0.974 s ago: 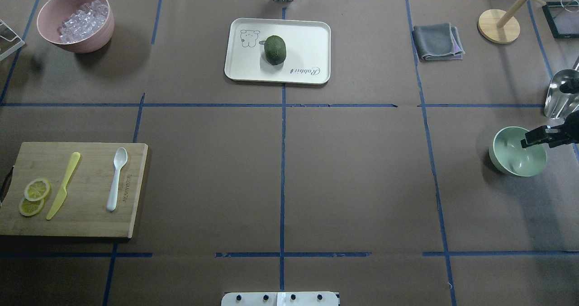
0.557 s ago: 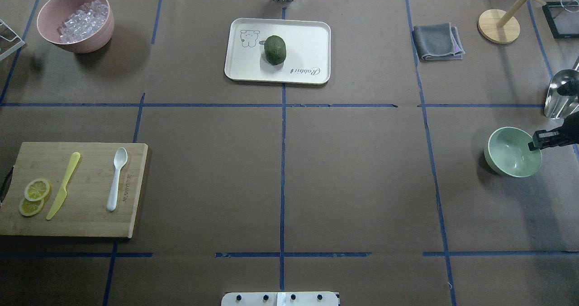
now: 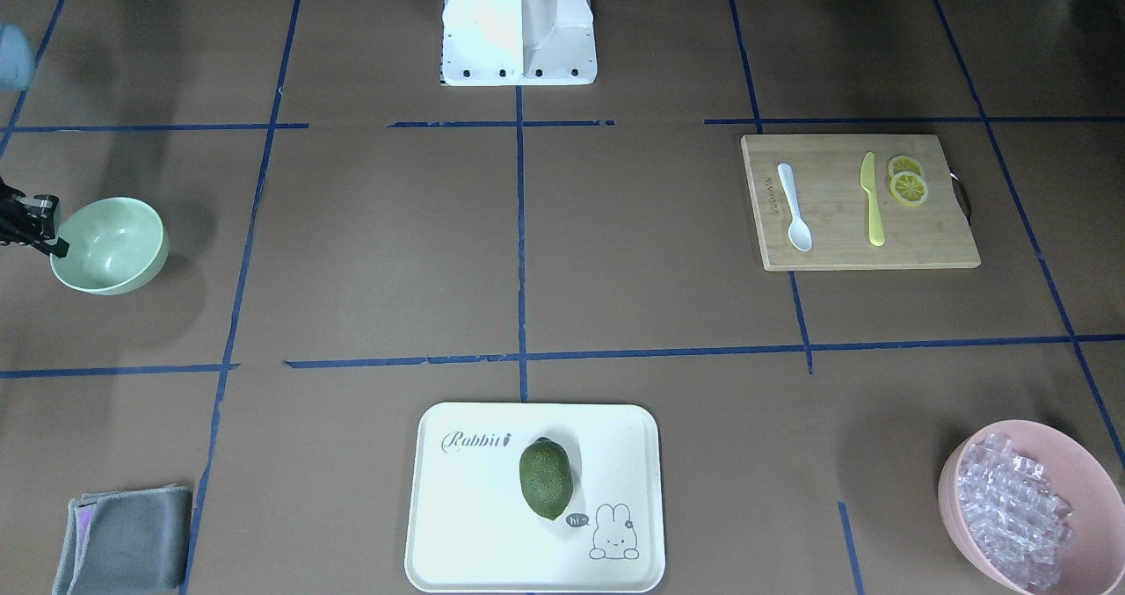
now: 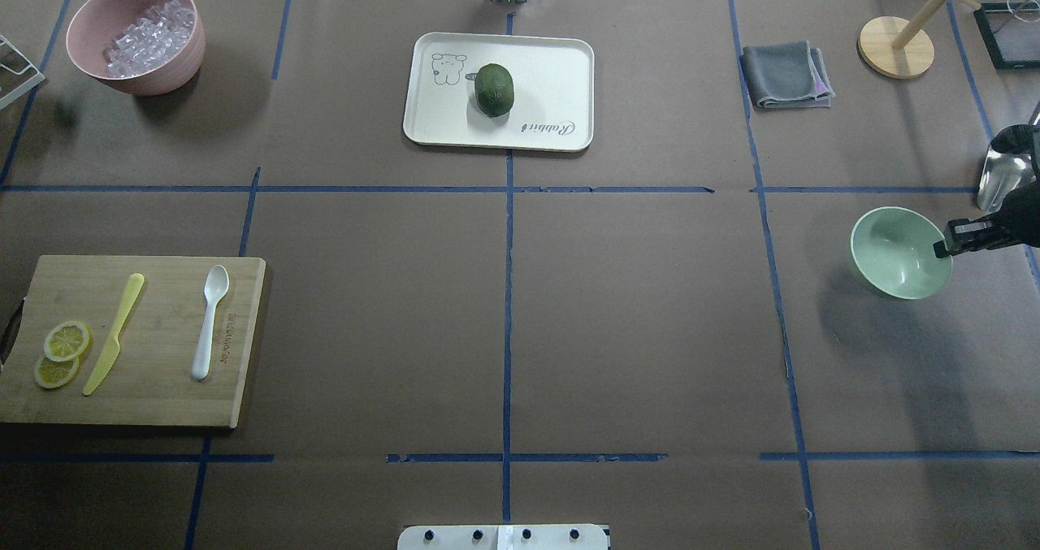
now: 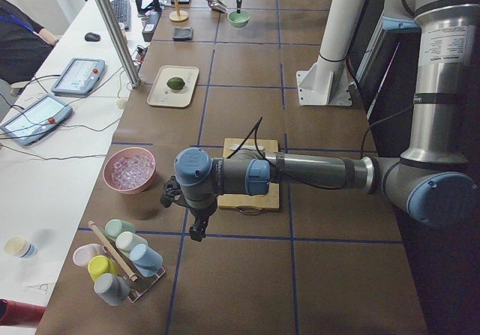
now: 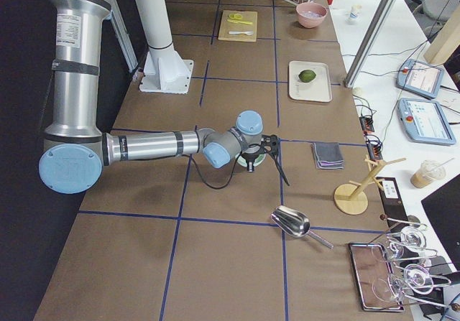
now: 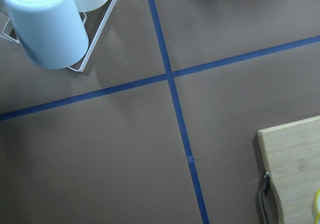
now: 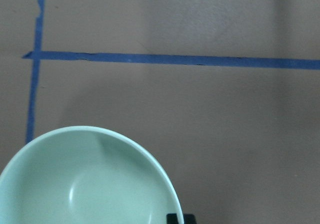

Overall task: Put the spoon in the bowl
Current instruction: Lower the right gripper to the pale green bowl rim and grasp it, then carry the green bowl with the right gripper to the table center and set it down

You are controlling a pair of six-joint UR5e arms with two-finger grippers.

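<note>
pinching rim of glossy round mint bowl (image 4: 894, 253) with right tool (image 4: 941, 249) by right edge of worktop (image 4: 650, 331); left tool (image 5: 196, 231) open and empty.

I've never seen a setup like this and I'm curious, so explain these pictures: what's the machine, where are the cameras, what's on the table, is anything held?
It is a robot with two jointed arms, each ending in a two-finger pincer. Two cameras look down on the table, one from behind the robot, one facing it; two watch from the table's ends; one rides on each wrist. On the table lie a cutting board with a white spoon, a yellow knife and lemon slices, a pink bowl of clear cubes, a tray with a green fruit, and a grey cloth. The right pincer grips the rim of the green bowl. The left pincer hangs near the board, open and empty.
</note>
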